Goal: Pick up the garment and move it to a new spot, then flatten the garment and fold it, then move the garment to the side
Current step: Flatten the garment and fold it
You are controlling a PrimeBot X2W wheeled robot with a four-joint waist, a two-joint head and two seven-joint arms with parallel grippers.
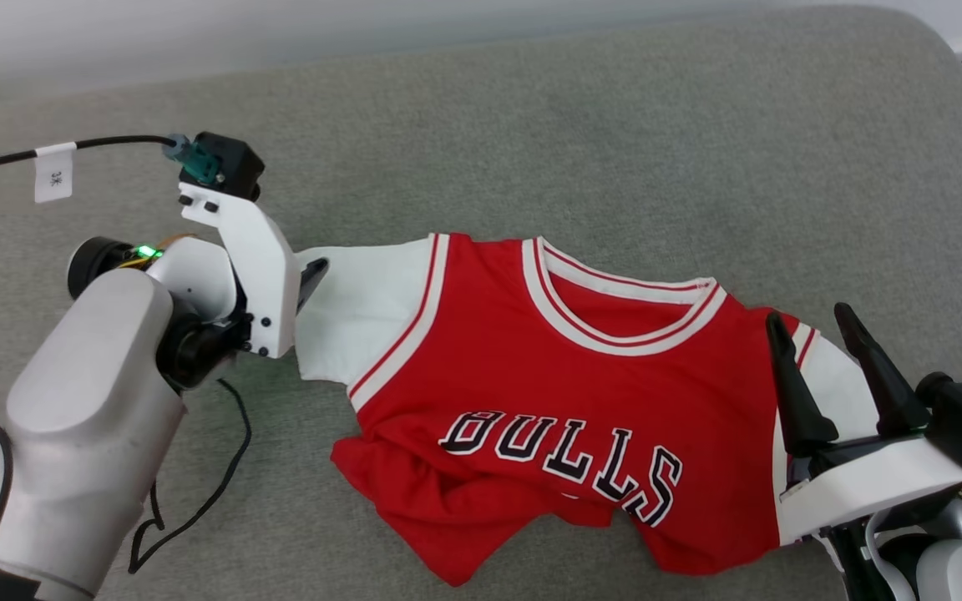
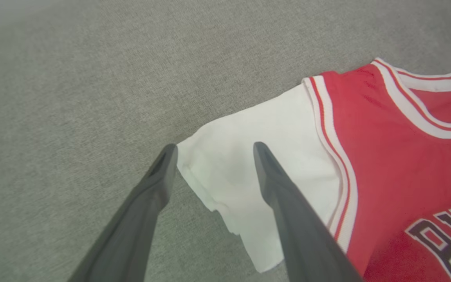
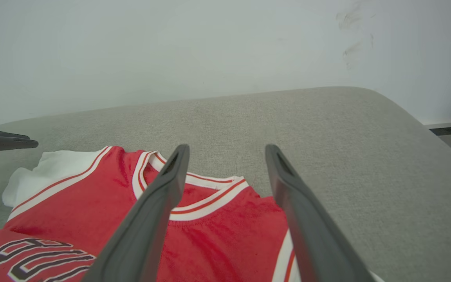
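The garment (image 1: 531,367), a red jersey with white sleeves and black "BULLS" lettering, lies front-up on the grey cushion (image 1: 615,150). Its lower hem is bunched and folded under. My left gripper (image 1: 314,280) is at the edge of the jersey's left white sleeve. In the left wrist view that gripper (image 2: 214,148) stands open, with the sleeve (image 2: 245,172) lying between and below its two fingers. My right gripper (image 1: 809,317) is open over the other shoulder and sleeve. Its wrist view shows the gripper (image 3: 227,149) hovering above that shoulder, holding nothing.
A black cable (image 1: 113,142) with a white tag runs to the left wrist, and another loops on the cushion at lower left (image 1: 222,476). The cushion's rounded corner (image 1: 940,50) is at the far right, with a pale wall (image 3: 210,47) behind.
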